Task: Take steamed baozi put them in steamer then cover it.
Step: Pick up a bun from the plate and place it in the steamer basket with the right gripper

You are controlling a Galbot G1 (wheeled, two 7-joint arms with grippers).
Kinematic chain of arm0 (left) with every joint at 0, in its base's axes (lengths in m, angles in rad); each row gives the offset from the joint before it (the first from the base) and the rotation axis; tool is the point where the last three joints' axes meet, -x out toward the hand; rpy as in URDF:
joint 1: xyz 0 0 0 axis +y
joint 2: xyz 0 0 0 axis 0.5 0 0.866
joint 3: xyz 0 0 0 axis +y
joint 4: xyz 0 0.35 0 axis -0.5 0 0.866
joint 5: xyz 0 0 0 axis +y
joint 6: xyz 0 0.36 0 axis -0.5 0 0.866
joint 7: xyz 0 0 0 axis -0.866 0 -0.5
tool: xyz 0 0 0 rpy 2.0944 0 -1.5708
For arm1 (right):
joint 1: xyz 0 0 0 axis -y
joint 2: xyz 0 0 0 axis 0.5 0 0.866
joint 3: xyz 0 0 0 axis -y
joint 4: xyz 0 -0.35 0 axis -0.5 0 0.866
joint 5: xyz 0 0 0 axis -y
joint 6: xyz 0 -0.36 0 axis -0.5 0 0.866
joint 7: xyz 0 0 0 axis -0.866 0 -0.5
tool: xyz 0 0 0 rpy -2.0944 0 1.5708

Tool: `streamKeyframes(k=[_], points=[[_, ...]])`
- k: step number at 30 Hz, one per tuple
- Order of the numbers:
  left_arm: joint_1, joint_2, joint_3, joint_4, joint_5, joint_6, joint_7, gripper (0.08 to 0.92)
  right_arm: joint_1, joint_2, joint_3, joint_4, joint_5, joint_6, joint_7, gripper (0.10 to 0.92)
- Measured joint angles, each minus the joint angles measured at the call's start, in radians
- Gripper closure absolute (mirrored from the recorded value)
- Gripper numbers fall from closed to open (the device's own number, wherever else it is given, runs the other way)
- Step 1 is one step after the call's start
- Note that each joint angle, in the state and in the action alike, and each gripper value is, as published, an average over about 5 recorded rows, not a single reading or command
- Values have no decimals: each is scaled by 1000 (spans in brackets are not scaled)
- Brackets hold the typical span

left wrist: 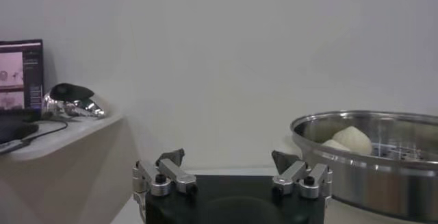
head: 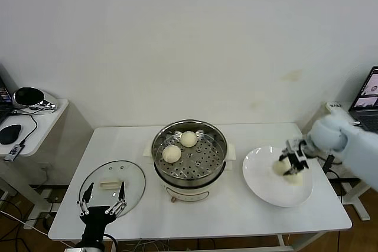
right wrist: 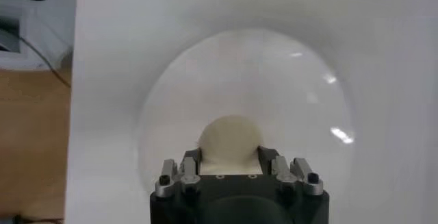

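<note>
The steamer (head: 189,156) stands mid-table with two baozi (head: 172,153) (head: 188,138) on its perforated tray. My right gripper (head: 295,169) is low over the white plate (head: 266,188) at the right. In the right wrist view the gripper (right wrist: 230,152) has a finger against each side of a baozi (right wrist: 230,133). Another cream bun (head: 279,167) lies beside it on the plate. My left gripper (head: 103,202) is open and empty at the table's front left, over the glass lid (head: 112,182). The left wrist view shows it (left wrist: 228,158) facing the steamer (left wrist: 363,177) and a bun (left wrist: 352,138).
A low side table (head: 41,125) with a mouse and a shiny object stands at the far left. A laptop (head: 369,95) and cables sit at the right edge. The white wall is behind the table.
</note>
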Motion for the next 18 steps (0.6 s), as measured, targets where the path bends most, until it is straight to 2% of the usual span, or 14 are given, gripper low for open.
streamKeyframes(k=[8, 18], points=[[-1, -5, -2, -7, -3, 0, -2, 177, 239, 114, -126, 34, 111, 24, 8, 491], [-3, -18, -12, -21, -4, 1, -5, 177, 329, 294, -262, 69, 163, 105, 41, 485]])
